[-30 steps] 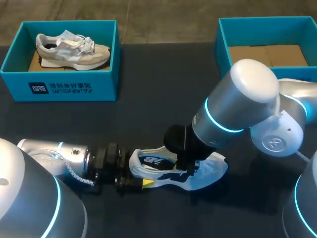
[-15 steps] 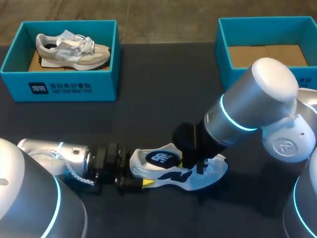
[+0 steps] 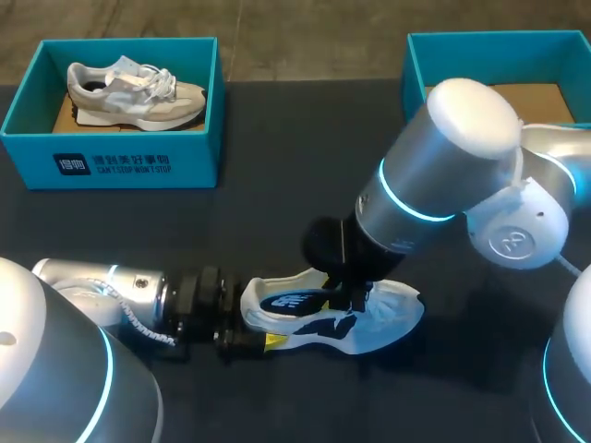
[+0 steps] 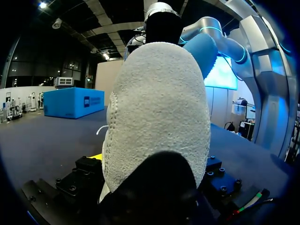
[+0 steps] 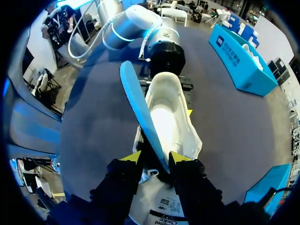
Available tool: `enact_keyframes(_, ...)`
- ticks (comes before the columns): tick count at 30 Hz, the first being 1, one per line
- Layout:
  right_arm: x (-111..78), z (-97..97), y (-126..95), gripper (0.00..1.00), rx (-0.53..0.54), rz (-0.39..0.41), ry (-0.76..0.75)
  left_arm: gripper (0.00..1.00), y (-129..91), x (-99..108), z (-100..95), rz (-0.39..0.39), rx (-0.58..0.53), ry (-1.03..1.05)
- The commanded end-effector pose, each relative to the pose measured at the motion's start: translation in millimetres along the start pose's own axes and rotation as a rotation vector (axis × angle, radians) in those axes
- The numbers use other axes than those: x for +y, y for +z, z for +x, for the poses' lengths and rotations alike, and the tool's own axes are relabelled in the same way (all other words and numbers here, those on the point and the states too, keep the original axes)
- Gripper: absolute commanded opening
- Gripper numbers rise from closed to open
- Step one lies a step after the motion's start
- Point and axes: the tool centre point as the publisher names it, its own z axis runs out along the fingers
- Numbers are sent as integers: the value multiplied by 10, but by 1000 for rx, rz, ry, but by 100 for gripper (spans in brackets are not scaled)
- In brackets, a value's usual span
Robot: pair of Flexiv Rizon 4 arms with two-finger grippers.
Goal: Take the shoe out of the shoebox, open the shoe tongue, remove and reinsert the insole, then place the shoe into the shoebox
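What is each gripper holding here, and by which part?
The left gripper holds the shoe by its heel. The right gripper pinches the blue insole at its toe end.

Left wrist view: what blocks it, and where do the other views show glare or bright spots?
Left wrist view: the shoe fills the middle and hides what lies ahead. Head view: a bright highlight on the right arm. Right wrist view: some glare; the shoe's inside is brightly lit beside the insole.

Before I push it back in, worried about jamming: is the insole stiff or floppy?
Probably flexible: the insole is thin and bows along its length with the right gripper pinching one end. Likely light: it stands out without drooping. It may buckle if forced into the shoe.
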Motion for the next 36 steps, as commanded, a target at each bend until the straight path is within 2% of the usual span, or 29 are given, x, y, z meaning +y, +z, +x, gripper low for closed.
enact_keyframes(1,39,18,-94,35,-14,24,0,0,-13,5,-4,1,-1,0)
enact_keyframes(9,98,-38,-274,35,-41,40,-19,0,-13,5,-4,1,-1,0)
enact_keyframes(16,199,-114,-372,33,-30,5,-70,0,-13,5,-4,1,-1,0)
enact_keyframes(23,337,-211,-298,31,94,-33,-99,0,-13,5,-4,1,-1,0)
enact_keyframes(27,373,-251,-237,25,141,-55,-99,0,-13,5,-4,1,-1,0)
enact_keyframes(36,553,-274,-135,29,202,-65,-134,0,-13,5,-4,1,-1,0)
